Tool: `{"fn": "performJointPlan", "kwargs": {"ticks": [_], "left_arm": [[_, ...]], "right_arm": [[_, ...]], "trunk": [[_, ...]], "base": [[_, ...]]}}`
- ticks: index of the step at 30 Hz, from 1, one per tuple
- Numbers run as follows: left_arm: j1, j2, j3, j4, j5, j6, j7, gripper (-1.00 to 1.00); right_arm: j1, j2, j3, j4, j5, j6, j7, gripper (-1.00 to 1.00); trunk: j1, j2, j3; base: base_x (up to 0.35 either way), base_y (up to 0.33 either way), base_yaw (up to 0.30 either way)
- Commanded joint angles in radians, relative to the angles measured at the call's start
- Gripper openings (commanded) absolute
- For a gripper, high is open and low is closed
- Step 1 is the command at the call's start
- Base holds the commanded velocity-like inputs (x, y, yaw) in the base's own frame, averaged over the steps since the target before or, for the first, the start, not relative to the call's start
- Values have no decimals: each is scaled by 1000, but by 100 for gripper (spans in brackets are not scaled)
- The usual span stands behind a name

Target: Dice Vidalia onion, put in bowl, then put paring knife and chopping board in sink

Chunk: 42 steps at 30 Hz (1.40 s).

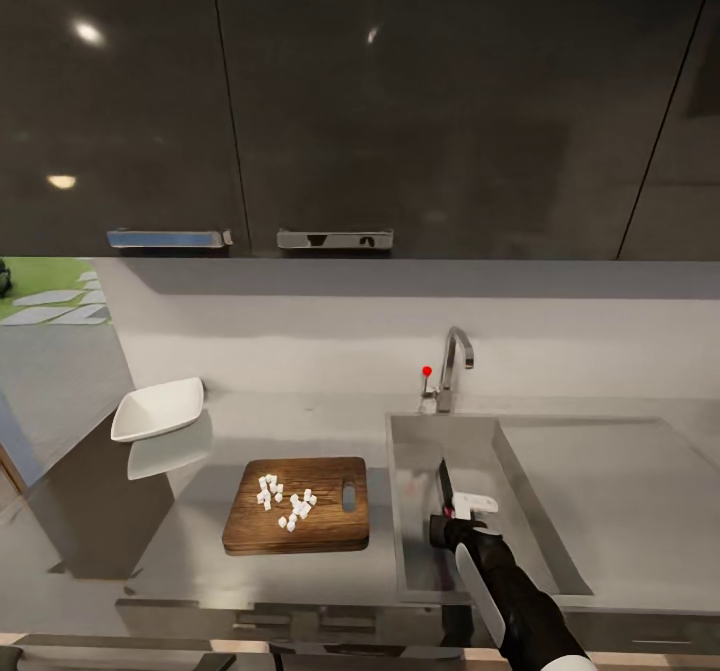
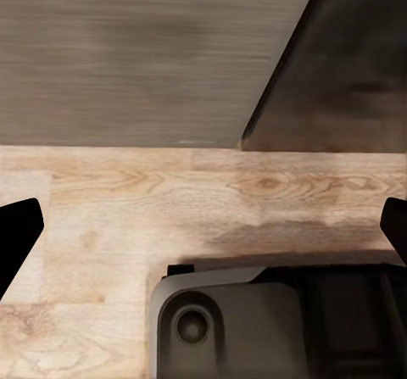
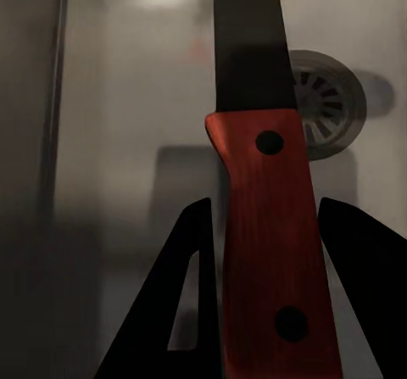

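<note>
Sink [image 1: 520, 451] basin's wide open under the knife-holding right claw [image 3: 263, 226] (only the tap [image 1: 452, 361] crowds the back rim).

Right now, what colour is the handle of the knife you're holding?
Red-orange, with two dark rivets; the knife handle shows best in the right wrist view.

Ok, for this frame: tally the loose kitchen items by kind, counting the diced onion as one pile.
Bowl: 1
Chopping board: 1
Paring knife: 1, held by the right gripper over the sink
Diced onion pile: 1, on the chopping board
Total: 4
</note>
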Motion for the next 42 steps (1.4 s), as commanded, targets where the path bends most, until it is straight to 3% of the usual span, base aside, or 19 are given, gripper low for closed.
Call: {"fn": "performJointPlan", "kwargs": {"ticks": [1, 42], "left_arm": [[0, 1, -2, 0, 11, -2, -2, 100], [0, -2, -15, 6, 12, -2, -2, 100]], "right_arm": [[-1, 0, 3, -1, -10, 3, -9, -100], [-1, 0, -1, 0, -13, -9, -10, -100]], "trunk": [[1, -2, -2], [1, -2, -26]], "base": [[0, 0, 0], [26, -12, 16]]}}
